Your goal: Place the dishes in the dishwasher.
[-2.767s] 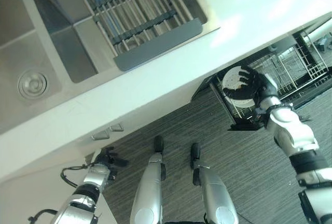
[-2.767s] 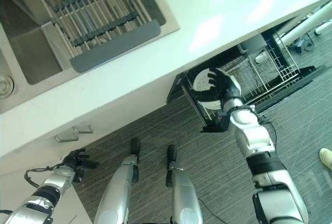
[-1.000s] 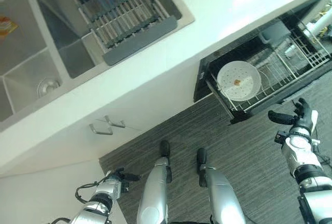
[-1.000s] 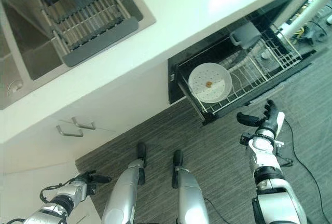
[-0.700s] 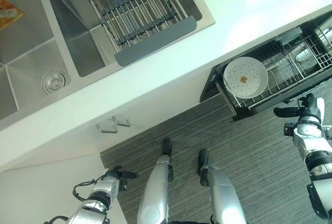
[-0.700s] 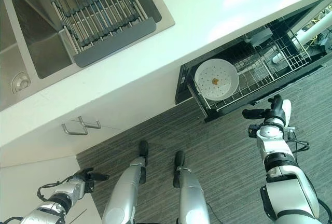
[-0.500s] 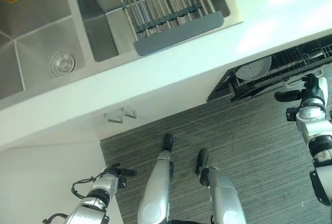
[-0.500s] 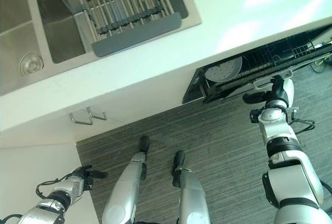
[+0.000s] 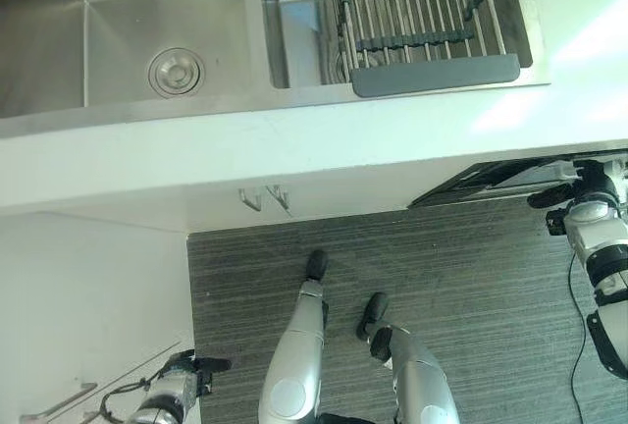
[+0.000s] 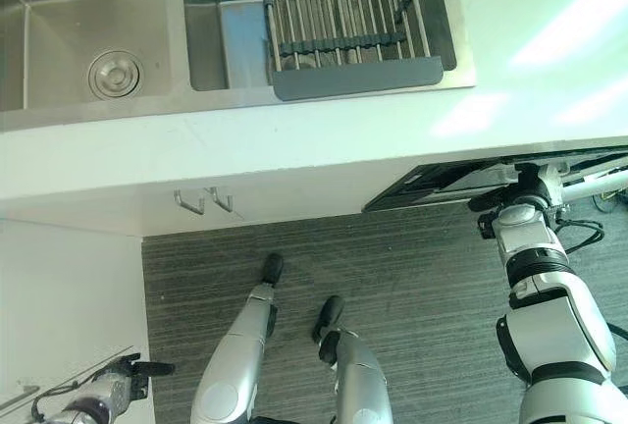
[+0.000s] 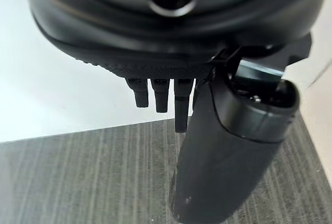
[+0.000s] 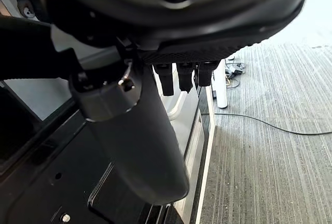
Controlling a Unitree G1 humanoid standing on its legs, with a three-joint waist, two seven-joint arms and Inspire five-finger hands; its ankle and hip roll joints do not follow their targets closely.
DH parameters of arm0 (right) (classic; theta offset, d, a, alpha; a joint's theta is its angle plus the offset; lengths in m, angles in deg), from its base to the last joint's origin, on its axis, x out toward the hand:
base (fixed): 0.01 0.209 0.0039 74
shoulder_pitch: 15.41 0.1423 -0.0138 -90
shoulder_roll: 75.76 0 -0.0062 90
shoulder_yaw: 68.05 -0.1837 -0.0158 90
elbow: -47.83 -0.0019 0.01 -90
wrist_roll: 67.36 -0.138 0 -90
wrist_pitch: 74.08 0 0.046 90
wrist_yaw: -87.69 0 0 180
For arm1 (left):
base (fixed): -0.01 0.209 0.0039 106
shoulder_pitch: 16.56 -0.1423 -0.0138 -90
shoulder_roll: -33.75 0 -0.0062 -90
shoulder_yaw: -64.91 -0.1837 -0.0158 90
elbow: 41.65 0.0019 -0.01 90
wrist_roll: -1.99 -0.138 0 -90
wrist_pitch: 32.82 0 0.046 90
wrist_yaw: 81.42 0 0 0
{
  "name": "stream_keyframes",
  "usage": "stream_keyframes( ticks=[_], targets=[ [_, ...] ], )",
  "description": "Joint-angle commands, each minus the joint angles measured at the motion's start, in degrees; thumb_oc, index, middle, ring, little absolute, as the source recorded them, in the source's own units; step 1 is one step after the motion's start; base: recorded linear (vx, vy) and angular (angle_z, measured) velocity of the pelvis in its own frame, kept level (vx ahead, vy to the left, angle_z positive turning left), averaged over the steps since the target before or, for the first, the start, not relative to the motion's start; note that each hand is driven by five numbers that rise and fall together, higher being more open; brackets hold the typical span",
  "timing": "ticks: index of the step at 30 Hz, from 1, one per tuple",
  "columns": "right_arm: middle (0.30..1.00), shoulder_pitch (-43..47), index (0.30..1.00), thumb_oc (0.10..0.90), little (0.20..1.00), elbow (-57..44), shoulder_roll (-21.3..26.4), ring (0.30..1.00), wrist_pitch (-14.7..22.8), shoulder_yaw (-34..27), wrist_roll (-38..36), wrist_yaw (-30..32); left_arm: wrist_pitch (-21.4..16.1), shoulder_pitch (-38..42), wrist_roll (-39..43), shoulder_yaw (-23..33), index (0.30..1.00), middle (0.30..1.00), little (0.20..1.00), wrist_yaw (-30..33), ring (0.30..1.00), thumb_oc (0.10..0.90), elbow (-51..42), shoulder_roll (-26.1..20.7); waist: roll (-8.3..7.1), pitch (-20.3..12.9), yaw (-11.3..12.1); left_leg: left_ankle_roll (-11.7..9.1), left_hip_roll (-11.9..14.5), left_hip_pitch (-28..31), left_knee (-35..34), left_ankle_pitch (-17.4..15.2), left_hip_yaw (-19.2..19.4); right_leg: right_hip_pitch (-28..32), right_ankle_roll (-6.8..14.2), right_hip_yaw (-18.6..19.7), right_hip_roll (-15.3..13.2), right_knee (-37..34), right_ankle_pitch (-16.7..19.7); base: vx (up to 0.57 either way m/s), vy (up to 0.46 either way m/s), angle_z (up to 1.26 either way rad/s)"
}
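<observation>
The right hand (image 10: 531,191), fingers relaxed and empty, sits at the front edge of the dishwasher (image 10: 461,181), whose rack is nearly pushed in; no dishes are visible. Left hand (image 9: 194,370) hangs loose, idle. A skewed push could jam the rack.

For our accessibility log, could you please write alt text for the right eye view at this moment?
The robot's right hand is at the front edge of the dark dishwasher drawer under a white counter. Above, a steel sink holds a drying rack; the left hand hangs low over grey floor.
</observation>
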Motion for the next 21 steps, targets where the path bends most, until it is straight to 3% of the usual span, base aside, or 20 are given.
stream_keyframes(
  ticks=[1, 8, 12, 15, 16, 21],
  targets=[
    [0.900, 13.28, 0.900, 0.800, 0.900, -14.49, 6.22, 0.900, 11.70, 0.89, 4.96, 5.00, -2.63, -1.54, -0.97, -3.74, 0.900, 0.900, 0.900, -2.11, 0.900, 0.800, -4.19, -3.62, 0.14, -3.17, 3.13, 0.02, 1.87, 1.96, 4.10, -11.49, 2.75, 4.54, 1.75, 0.77, -0.91, 3.66, -9.08, 0.02, -0.043, 0.20],
    [0.900, 9.56, 0.900, 0.800, 0.900, -13.80, 5.59, 0.900, 11.54, -1.32, 4.53, 2.53, -3.45, -2.91, -0.04, -3.10, 0.900, 0.900, 0.900, -3.74, 0.900, 0.800, -5.82, -2.94, -0.81, -4.80, 3.61, -0.42, 2.44, 4.87, 4.10, -12.66, 3.87, 10.10, 2.46, -1.23, -0.75, -2.57, -7.04, 0.00, -0.045, 0.15],
    [0.900, 5.82, 0.900, 0.800, 0.900, -13.22, 4.03, 0.900, 10.43, -2.59, 4.01, 0.37, -3.92, -4.15, 1.52, -1.99, 0.900, 0.900, 0.900, -4.15, 0.900, 0.800, -5.42, -1.50, -1.62, -6.67, 3.43, -1.09, 2.02, 6.25, 4.10, -12.82, 5.24, 11.34, 3.11, -1.04, -2.25, -2.57, -7.70, -0.04, 0.018, 0.05],
    [0.900, -5.05, 0.900, 0.800, 0.900, -15.54, 1.14, 0.900, 11.54, -6.14, 2.35, -1.74, -4.60, -6.15, 2.03, -0.40, 0.900, 0.900, 0.900, -3.49, 0.900, 0.800, -5.80, 0.38, -2.11, -8.70, 2.75, -1.29, 1.98, 7.15, 4.10, -13.07, 5.71, 12.03, 3.62, -0.53, -3.33, -2.57, -7.90, -0.04, 0.075, 0.13],
    [0.900, -13.15, 0.900, 0.800, 0.900, -17.77, -1.95, 0.900, 12.42, -8.47, 0.58, -2.07, -3.94, -7.54, 2.93, 0.83, 0.900, 0.900, 0.900, -3.06, 0.900, 0.800, -6.38, 1.77, -2.09, -10.07, 1.85, -1.46, 2.23, 7.94, 4.10, -13.21, 6.28, 12.68, 3.66, 0.30, -3.54, -2.57, -8.12, -0.02, 0.102, 0.19],
    [0.900, -29.45, 0.900, 0.800, 0.900, -22.30, -8.57, 0.900, 14.05, -12.49, 1.11, -3.22, -3.68, -10.60, 4.00, 3.87, 0.900, 0.900, 0.900, -3.45, 0.900, 0.800, -7.42, 4.90, -1.08, -12.70, -0.49, -1.69, 2.62, 10.01, 4.10, -13.41, 7.24, 14.09, 4.07, 1.77, -4.03, -2.57, -8.30, 0.00, 0.118, 0.03]
  ],
)
